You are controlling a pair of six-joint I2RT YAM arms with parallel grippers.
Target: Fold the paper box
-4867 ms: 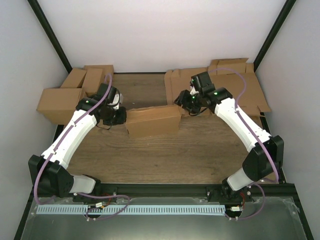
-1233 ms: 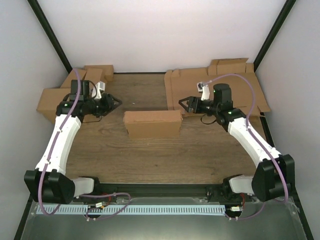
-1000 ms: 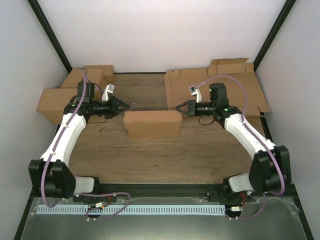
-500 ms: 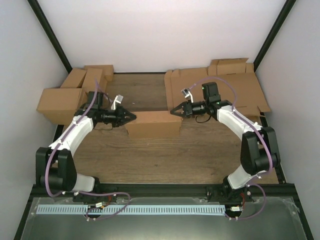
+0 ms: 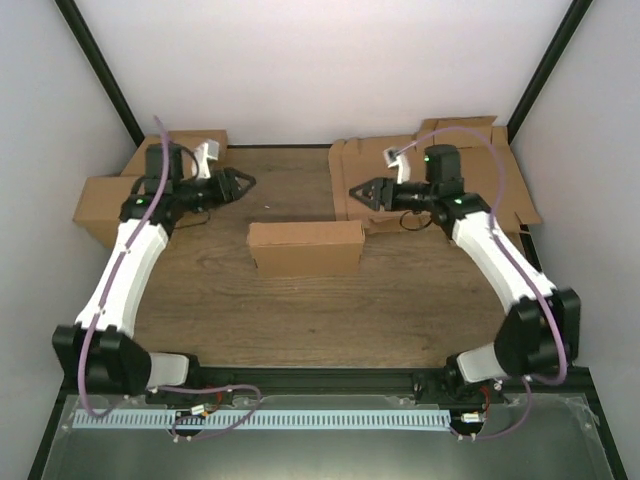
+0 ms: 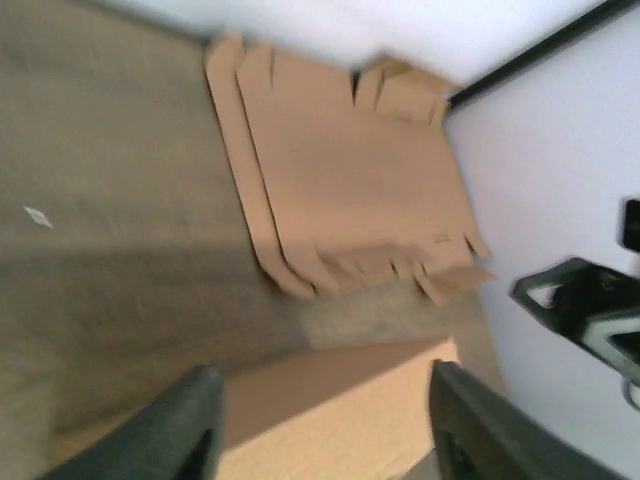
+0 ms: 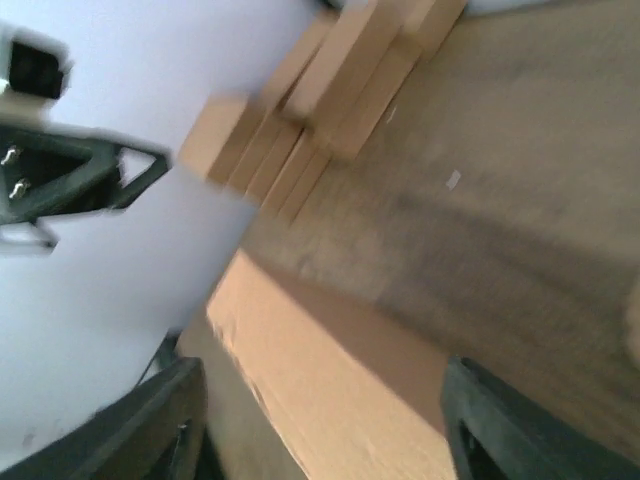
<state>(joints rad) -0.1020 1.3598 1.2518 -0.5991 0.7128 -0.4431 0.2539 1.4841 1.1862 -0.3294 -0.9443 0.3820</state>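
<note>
1 paper box point(image 5: 305, 247) in the middle; L hand point(image 5: 243, 184), R hand point(image 5: 356, 192) spread.

left arm point(image 5: 130, 255), right arm point(image 5: 490, 245) held aloft, wrists pointing inward toward each other, jaws apart, empty.

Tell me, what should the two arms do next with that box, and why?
Probably lower the left gripper and the right gripper to the ends of the paper box: both hang open, clear of it, and nothing holds it.

A robotics lab cell — plain white walls point(image 5: 330, 60), black frame posts point(image 5: 100, 70), two arms point(image 5: 125, 265) mounted on a black rail by a wooden surface point(image 5: 330, 310).
</note>
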